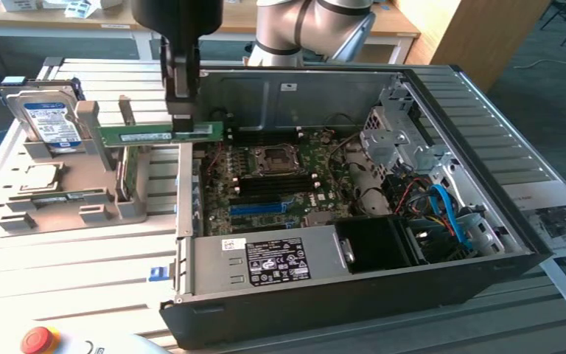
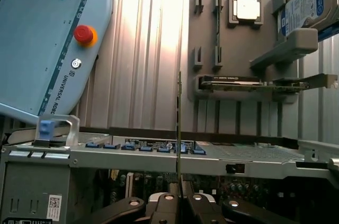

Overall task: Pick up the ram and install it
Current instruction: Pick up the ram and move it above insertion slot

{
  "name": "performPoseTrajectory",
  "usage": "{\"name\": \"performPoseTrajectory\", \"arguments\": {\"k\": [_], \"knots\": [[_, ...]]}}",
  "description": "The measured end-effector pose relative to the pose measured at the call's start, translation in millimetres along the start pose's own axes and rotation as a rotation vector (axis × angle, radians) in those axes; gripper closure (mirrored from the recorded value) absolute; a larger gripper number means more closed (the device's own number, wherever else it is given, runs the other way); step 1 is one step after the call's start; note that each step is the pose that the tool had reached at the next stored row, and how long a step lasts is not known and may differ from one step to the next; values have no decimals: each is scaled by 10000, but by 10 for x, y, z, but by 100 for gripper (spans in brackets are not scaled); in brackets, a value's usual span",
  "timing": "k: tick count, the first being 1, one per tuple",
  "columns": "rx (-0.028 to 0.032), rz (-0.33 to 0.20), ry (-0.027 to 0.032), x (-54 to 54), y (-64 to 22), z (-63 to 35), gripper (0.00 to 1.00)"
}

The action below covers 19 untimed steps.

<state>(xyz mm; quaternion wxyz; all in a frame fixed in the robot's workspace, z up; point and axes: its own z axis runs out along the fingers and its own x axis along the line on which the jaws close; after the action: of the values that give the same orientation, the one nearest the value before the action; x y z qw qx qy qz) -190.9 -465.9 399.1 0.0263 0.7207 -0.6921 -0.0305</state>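
Jaws pinch the ram (image 1: 138, 136) (held level) while the arm (image 1: 180, 37) hangs vertically above the wall of the computer case (image 1: 362, 295).

I note the computer case (image 1: 362, 295) centre-right of frame, parts holder (image 1: 116, 206) just left of it, hard drive (image 1: 49, 118) standing at the holder's far end, upper left. The ram (image 1: 145, 136) hangs in the gripper (image 1: 180, 122) above the case's left wall.

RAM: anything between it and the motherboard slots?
The ram, shut in the pincer, hangs over the case's wall on the exterior view's left. Nothing visible covers the black slots.
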Motion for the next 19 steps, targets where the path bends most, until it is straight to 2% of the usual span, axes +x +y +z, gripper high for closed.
{"name": "performPoseTrajectory", "arguments": {"k": [19], "knots": [[-54,1,-2,91,-478,-39,88]]}}
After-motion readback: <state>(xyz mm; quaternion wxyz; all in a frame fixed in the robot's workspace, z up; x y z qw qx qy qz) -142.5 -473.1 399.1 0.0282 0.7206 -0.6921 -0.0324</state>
